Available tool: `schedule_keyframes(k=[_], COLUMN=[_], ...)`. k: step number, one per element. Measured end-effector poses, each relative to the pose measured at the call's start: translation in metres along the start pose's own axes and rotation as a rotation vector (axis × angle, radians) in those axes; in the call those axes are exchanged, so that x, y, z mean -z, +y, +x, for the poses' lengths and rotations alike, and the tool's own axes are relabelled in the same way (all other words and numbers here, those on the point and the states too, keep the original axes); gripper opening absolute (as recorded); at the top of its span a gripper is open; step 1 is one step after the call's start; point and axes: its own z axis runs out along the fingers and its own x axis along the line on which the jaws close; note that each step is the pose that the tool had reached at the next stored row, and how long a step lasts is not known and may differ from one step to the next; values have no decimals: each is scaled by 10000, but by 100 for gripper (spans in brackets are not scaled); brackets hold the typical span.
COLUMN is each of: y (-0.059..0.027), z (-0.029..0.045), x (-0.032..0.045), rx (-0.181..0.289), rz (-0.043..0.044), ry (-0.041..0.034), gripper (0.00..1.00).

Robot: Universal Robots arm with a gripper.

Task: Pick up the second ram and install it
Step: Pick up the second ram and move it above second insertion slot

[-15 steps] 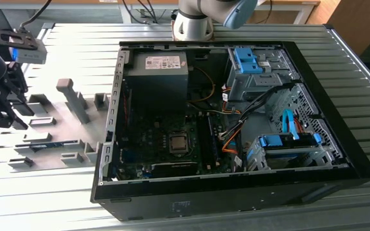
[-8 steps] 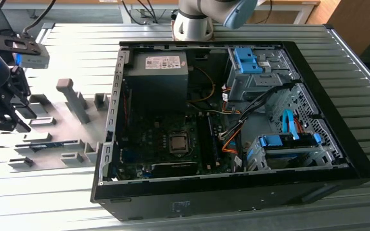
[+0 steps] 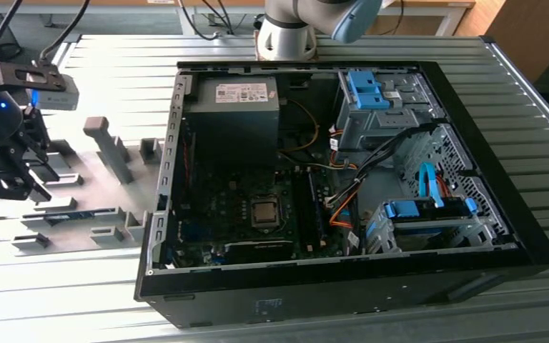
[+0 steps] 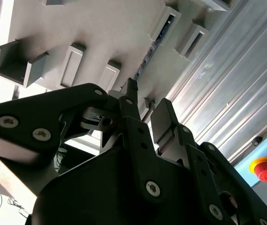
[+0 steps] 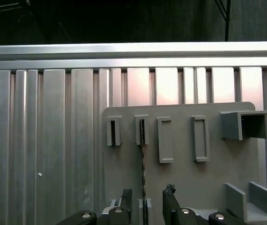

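The second ram (image 5: pixel 143 168) is a thin dark stick standing on edge in a slot of the grey fixture plate (image 5: pixel 185 183). In the second wrist view the ram (image 4: pixel 148 54) runs as a dark line away from the fingertips. My gripper (image 5: pixel 145 208) hovers over the stick's near end, open, with one finger (image 5: pixel 126 204) on each side of its line and nothing held. In the exterior view my gripper (image 3: pixel 12 187) hangs at the far left above the fixture plate (image 3: pixel 112 182), close to the ram (image 3: pixel 62 214).
An open black computer case (image 3: pixel 351 289) lies on the ribbed metal table (image 3: pixel 112 64), to the exterior view's right of the fixture. Its motherboard's long black slots (image 3: pixel 310 207) sit mid-case among cables. Grey blocks (image 3: pixel 103 139) rise from the fixture. A red emergency button (image 4: pixel 264 169) is nearby.
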Motion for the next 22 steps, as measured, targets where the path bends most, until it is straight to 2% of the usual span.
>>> schedule_keyframes(k=[4, 16, 22], y=[0, -1, -2], z=[0, 26, 27], x=[-2, -196, -277], rx=[0, 172, 173], rz=[3, 2, 3], ry=[-1, 24, 101], gripper=[39, 39, 39])
